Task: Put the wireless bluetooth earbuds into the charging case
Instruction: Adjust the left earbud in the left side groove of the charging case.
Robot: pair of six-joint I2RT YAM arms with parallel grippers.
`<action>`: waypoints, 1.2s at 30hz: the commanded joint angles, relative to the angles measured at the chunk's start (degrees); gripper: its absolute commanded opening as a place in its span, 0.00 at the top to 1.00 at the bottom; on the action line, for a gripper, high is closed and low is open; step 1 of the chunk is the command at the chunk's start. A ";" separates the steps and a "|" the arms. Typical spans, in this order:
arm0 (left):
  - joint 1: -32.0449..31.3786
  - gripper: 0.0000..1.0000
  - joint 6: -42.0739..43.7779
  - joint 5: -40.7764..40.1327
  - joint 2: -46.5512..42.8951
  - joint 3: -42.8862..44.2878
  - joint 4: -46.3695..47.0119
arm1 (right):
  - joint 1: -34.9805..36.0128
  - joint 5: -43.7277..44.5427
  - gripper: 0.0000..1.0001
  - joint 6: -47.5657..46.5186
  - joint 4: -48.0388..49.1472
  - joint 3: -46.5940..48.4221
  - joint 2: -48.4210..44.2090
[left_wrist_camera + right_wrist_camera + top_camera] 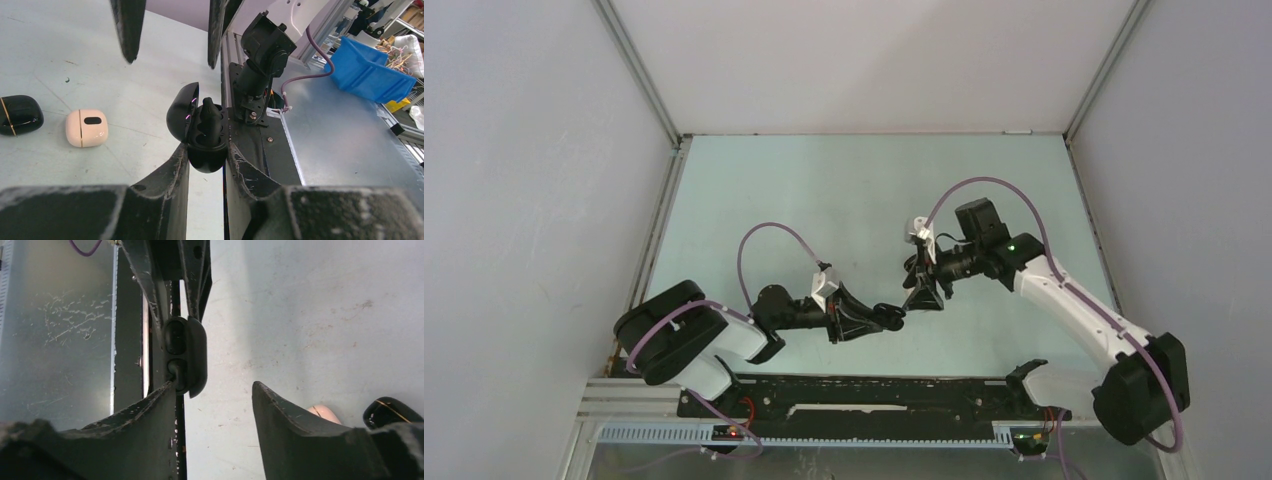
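My left tool (207,150) grips narrow on the open charging case (205,161), centre frame, with a black earbud (210,116) standing proud in its well. Right tool (214,386) hangs wide above. I'd press the bud straight down, gently, clear of the lid (179,112).

Pale green table (824,190) between plain grey walls (524,200).
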 commanded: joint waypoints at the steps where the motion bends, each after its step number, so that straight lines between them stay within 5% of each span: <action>1: -0.39 1.00 2.05 0.67 -0.68 0.94 2.75 | 1.46 1.90 0.45 -3.31 -0.96 3.36 -6.31; 7: -0.37 1.00 2.27 0.25 -1.00 0.86 2.24 | 7.66 4.65 0.74 -9.04 -4.72 5.01 -8.15; 17: -1.61 1.00 7.14 -1.86 -4.95 1.04 -5.52 | 13.05 4.72 0.75 -11.06 -5.63 7.02 0.55; 26: -1.56 1.00 7.33 -2.08 -5.55 1.12 -6.56 | 15.28 8.61 0.70 -10.19 -4.09 7.05 1.12; 36: -1.59 1.00 7.50 -2.38 -5.82 1.30 -7.41 | 19.48 15.27 0.75 -9.09 -1.72 7.05 1.14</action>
